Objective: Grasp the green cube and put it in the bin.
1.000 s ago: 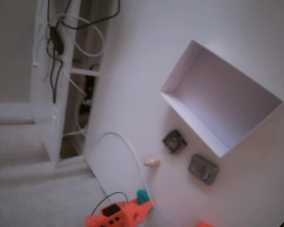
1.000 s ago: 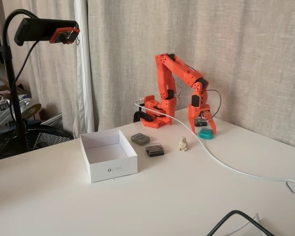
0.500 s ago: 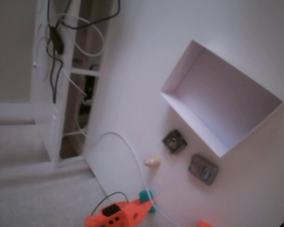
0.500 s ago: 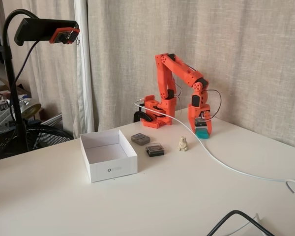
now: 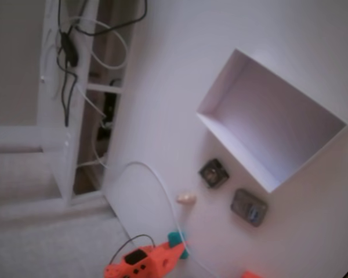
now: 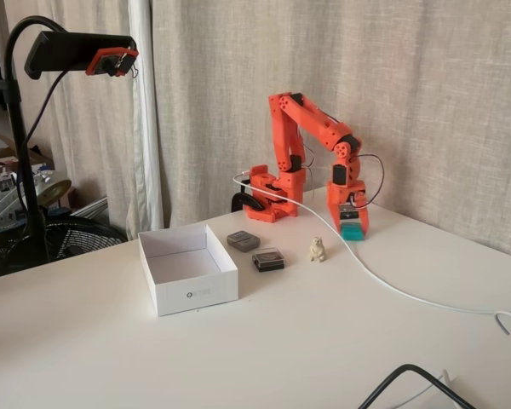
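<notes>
My gripper [image 6: 350,228] pinching the green cube [image 6: 351,230] at the far right of the table [image 6: 324,341].

Going left to right in a fixed view from the side: the bin [image 6: 187,269] sits open-topped on the left with bare white walls, then two dark grey square objects [image 6: 244,240] [image 6: 268,259] lie just beside it, near each other, then a small beige figurine [image 6: 317,249] stands upright — and a white cable [image 6: 392,288] runs past it across the tabletop. Right of the figurine my fingers are pressed onto the cube's sides, the cube low at the table surface; whether it touches the surface I cannot tell. In a fixed view from above, the cube [image 5: 177,240] shows at the tip of my orange arm [image 5: 144,262], well apart from the bin [image 5: 232,134].
</notes>
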